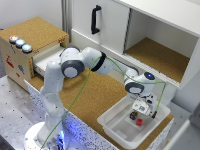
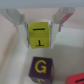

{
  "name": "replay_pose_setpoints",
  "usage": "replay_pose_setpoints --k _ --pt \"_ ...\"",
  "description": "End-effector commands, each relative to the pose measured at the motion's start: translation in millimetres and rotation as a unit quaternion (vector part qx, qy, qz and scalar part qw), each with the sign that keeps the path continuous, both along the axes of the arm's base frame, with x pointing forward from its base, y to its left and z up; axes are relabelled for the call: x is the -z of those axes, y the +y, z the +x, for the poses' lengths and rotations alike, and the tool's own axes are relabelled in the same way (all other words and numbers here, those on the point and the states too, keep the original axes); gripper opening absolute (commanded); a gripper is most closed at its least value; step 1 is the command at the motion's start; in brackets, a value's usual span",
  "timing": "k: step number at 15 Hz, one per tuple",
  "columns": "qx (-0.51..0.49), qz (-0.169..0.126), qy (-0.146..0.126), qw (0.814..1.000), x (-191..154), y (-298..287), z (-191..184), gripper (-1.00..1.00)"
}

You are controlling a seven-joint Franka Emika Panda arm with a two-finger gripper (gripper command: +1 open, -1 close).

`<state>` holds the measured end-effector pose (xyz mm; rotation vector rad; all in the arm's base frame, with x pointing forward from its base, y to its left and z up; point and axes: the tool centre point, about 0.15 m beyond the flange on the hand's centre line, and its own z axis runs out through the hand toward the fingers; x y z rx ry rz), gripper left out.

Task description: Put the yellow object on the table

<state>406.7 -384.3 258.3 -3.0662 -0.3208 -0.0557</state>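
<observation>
Brown cork surface (image 1: 102, 95) with white speckled sides, carrying a bin, with a drawer box and the arm's base beside it.

A white plastic bin (image 1: 116, 127) sits directly on the surface near its corner at the exterior view's right. A cork-topped wooden drawer box (image 1: 31, 46) with round buttons stands at the far-left corner, its drawer pulled open. The white arm's base (image 1: 47, 135) stands at the near edge.

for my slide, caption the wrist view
Gripper shut on the yellow object, above a dark G block.
</observation>
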Motion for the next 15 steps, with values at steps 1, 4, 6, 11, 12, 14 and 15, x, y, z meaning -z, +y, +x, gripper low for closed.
replay_pose_setpoints --k 1,4,6,11,12,14,15 --pt "0.034 -0.008 -0.048 0.998 -80.1 54.1 -12.8 -1.00" --pt "0.019 0.011 -0.035 0.999 -97.4 106.9 -18.5 -1.00" --pt "0.010 0.023 -0.017 1.000 -85.3 146.8 -17.0 -1.00" --pt "0.020 0.030 0.012 0.999 -42.4 216.0 -2.8 -1.00" --pt "0.036 0.027 0.020 0.999 -30.5 219.7 1.4 -1.00" --pt "0.068 0.033 0.026 0.997 -14.8 221.0 8.4 -1.00" --pt "0.077 0.022 0.032 0.996 -7.0 224.2 12.8 -1.00"
